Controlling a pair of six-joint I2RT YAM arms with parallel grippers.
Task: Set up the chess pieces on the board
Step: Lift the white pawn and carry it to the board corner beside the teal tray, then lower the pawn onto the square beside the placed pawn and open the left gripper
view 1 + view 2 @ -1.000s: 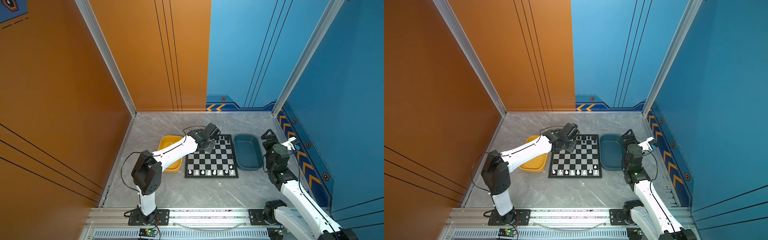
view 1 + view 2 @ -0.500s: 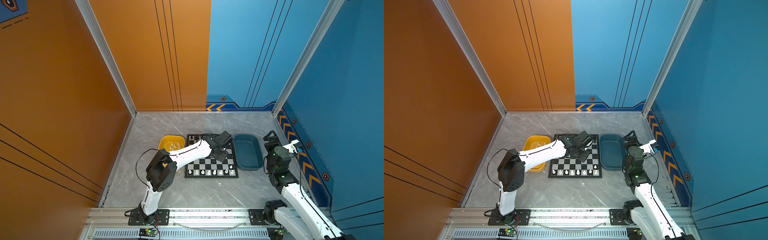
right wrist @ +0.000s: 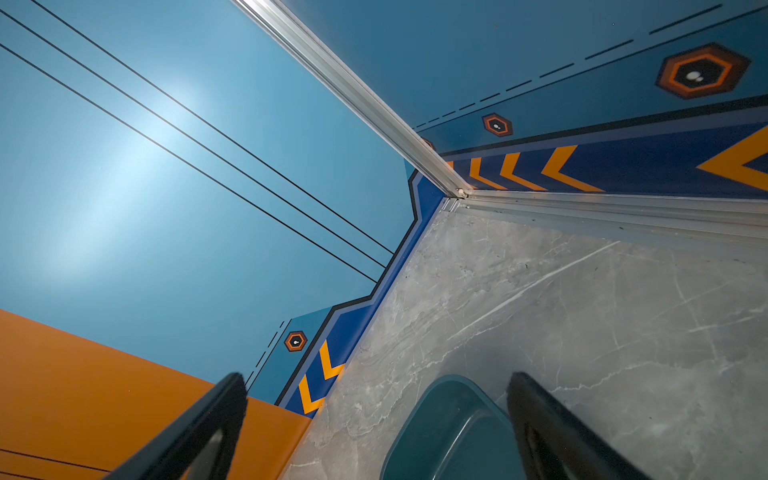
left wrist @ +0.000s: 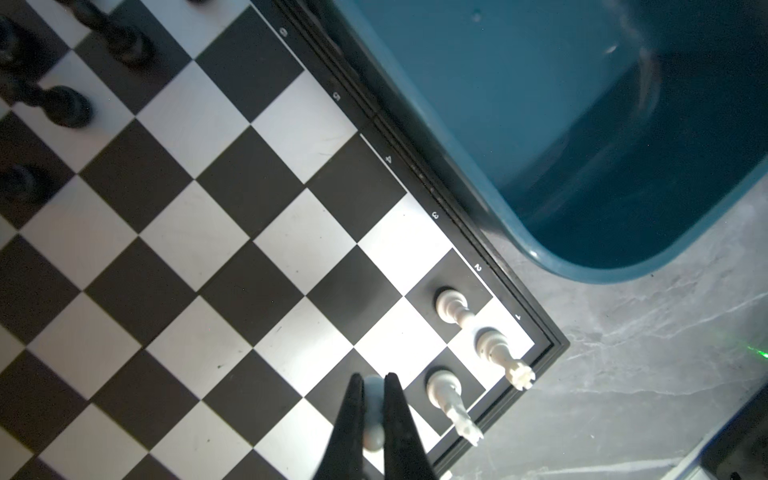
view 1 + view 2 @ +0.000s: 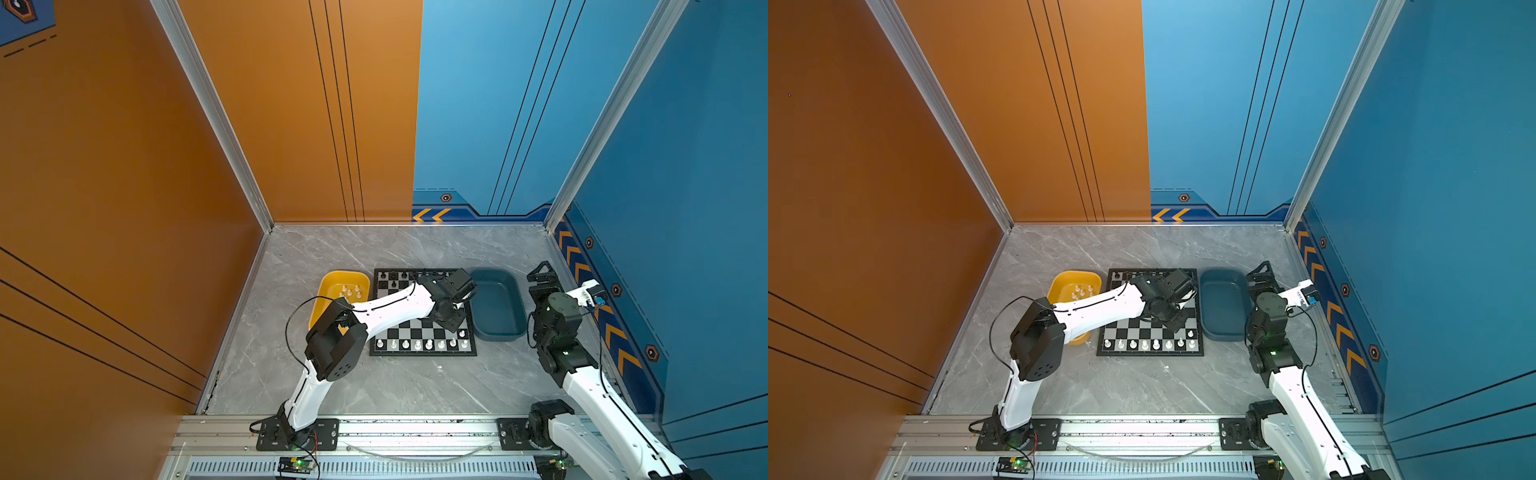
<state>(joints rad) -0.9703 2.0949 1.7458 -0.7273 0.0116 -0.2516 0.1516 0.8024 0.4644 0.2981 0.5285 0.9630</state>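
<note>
The left jaws are clenched on a pawn, white, held low over the board near the corner beside the blue tray. Whether its base touches a square I cannot tell. Close by stand three white pieces: a set pawn on the second row, and a rook and a tall piece on the edge row. In both top views the white row nearest the robot looks full. Black pieces stand on the far rows, and spare white pieces lie in the yellow tray. The right jaws are spread wide with nothing between them, by the far end of the blue tray and clear of the board.

The likeliest trouble is crowding. The tall piece stands just beside the jaws, so spreading them — or drifting sideways while letting go — could tip it, and it might knock the rook over too. Releasing before the base sits flat would probably leave the pawn toppled, and its round base could roll it off the edge onto the surface. A pawn set off-centre would straddle two squares. The left forearm also crosses above the board — a low pull-back toward the yellow tray could sweep the black pieces.
</note>
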